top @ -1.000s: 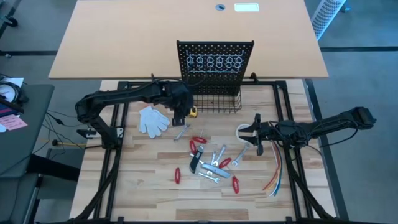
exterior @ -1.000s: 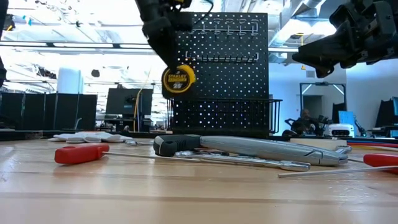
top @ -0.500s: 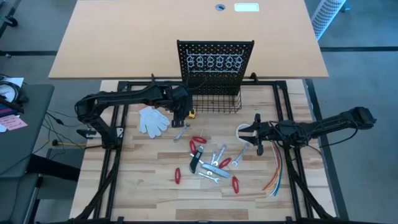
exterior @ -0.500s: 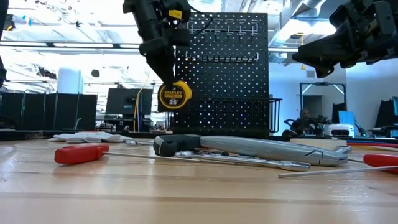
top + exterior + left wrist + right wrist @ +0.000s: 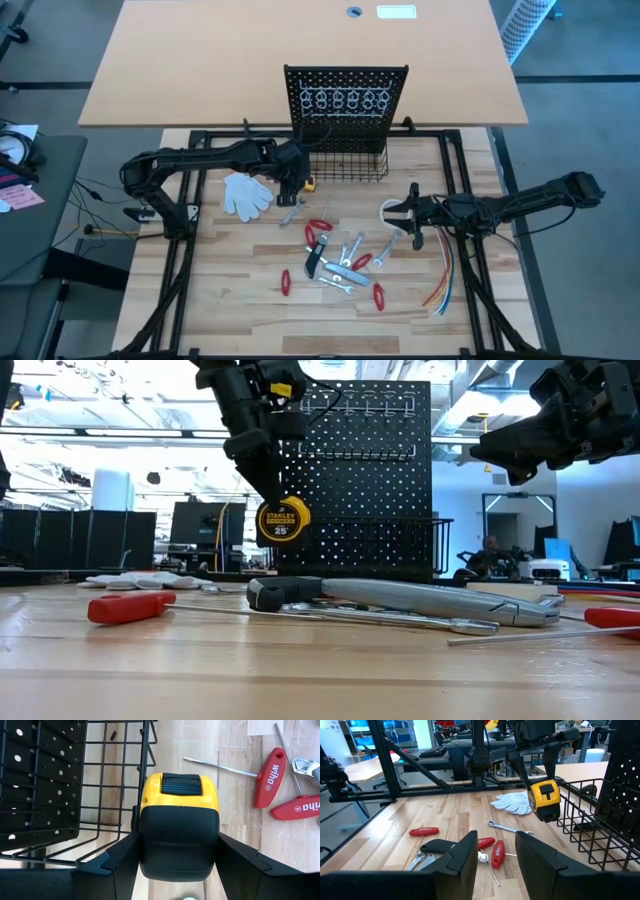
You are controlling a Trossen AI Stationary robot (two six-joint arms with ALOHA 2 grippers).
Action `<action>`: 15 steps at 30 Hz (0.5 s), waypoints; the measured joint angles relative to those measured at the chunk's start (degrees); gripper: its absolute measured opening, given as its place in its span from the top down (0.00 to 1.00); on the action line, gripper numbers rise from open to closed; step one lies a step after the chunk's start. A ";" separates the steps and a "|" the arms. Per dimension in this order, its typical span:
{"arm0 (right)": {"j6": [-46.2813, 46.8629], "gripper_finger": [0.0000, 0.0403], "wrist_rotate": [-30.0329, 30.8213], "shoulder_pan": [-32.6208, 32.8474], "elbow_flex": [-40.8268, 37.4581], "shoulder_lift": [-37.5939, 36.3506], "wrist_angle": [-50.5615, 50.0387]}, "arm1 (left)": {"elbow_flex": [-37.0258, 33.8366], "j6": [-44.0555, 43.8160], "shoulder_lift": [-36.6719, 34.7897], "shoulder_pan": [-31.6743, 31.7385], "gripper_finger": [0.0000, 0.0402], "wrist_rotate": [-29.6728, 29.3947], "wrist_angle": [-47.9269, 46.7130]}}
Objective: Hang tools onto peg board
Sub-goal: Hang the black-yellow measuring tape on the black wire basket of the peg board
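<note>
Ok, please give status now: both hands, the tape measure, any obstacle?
Left hand shut on tape measure, beside wire basket. Right hand open, empty, waiting. Basket rim close.

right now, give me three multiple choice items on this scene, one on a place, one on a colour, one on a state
1. Where is the glove?
A. on the table, left of the basket
B. in the basket
C. on a hook

2. What colour is the tape measure?
A. red
B. yellow and black
C. silver

3. What is the left gripper doing?
A. hanging open, holding nothing
B. resting on the glove
C. gripping the tape measure

Key: 1 A, it lies on the wood left of the basket. 2 B, the low view shows both colours. 3 C, both fingers clamp its sides.
</note>
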 joint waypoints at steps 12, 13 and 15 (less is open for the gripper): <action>-0.01 0.65 -0.01 0.01 -0.01 0.00 -0.02 | -1.60 -0.17 0.45 0.00 0.42 -0.18 2.37; -0.01 0.65 0.00 0.01 0.00 -0.02 0.00 | -1.60 -0.10 0.45 0.00 0.40 -0.17 2.41; -0.01 0.65 -0.01 0.00 0.00 -0.01 -0.01 | -1.66 0.02 0.45 0.00 0.37 -0.31 2.50</action>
